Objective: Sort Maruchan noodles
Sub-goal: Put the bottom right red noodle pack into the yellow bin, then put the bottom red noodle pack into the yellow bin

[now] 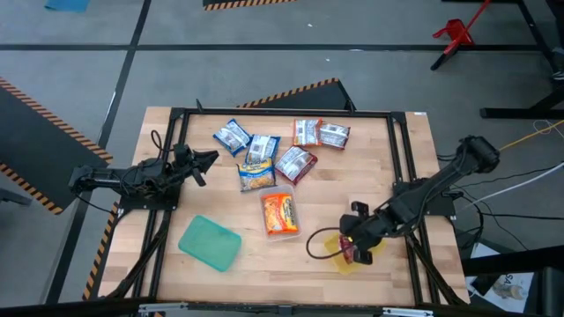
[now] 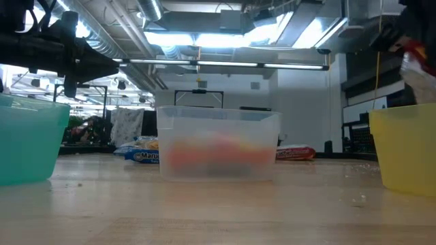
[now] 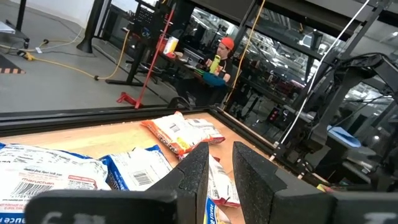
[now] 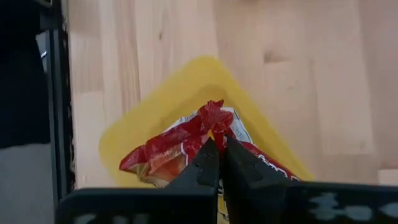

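Observation:
Six ramen packets lie flat on the far middle of the table: blue-white ones [image 1: 233, 136] [image 1: 262, 148] [image 1: 256, 174] and red-silver ones [image 1: 295, 164] [image 1: 307, 132] [image 1: 333, 135]. An orange packet [image 1: 280, 214] lies in the clear tray [image 2: 218, 146]. My right gripper [image 1: 352, 247] is shut on a red packet [image 4: 186, 146] just above the yellow tray [image 1: 351, 262]. My left gripper [image 1: 210, 158] hovers left of the blue packets, narrowly open and holding nothing; the left wrist view shows packets [image 3: 180, 134] ahead of its fingers. My right gripper pinches the red packet by its crimped end seam [image 4: 213, 119] between both fingertips, coming from above and pointing down. The packet hangs tilted below the fingers over the yellow tray's floor [image 4: 155, 106]; whether its lower end touches the tray, I cannot tell.
A teal tray [image 1: 210, 242] sits at the near left, the clear tray in the near middle and the yellow tray at the near right. A black frame rail [image 1: 282, 113] borders the table. Bare wood lies between the trays and the packet pile.

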Robot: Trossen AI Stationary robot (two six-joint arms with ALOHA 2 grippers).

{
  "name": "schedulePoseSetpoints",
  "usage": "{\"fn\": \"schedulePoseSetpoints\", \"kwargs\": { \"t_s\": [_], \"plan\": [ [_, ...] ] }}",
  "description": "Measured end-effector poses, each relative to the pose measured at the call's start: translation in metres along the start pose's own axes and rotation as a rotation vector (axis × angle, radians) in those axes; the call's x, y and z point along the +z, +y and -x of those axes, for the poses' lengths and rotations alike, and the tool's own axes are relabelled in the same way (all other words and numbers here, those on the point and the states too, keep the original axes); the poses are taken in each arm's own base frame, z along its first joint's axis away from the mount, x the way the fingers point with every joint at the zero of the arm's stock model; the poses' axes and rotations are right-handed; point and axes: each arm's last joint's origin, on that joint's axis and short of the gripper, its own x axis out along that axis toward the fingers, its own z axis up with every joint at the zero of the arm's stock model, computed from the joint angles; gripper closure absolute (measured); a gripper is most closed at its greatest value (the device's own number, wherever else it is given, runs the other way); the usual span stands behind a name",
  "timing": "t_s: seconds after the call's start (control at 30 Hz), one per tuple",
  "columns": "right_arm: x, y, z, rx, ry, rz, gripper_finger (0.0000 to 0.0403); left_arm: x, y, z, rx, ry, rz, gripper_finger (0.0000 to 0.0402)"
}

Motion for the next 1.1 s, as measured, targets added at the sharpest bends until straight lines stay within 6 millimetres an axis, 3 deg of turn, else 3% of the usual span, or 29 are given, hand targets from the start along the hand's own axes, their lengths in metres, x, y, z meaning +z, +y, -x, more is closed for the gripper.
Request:
{"fn": "schedulePoseSetpoints", "kwargs": {
  "t_s": [0.6, 0.9, 1.1],
  "plan": [
    [-0.003, 0.0, -0.005, 0.027, 0.082, 0.101, 0.0391, 0.0, 0.0, 0.0, 0.014, -0.007, -0.008, 0.0335],
    [-0.001, -0.002, -0.005, 0.0, 0.054, 0.099, 0.0262, 0.0, 0.0, 0.0, 0.014, -0.007, -0.009, 0.0335],
    [0.02, -0.025, -0.002, -0.176, -0.106, 0.103, 0.0207, 0.0, 0.0, 0.0, 0.014, -0.008, -0.008, 0.0335]
  ]
}}
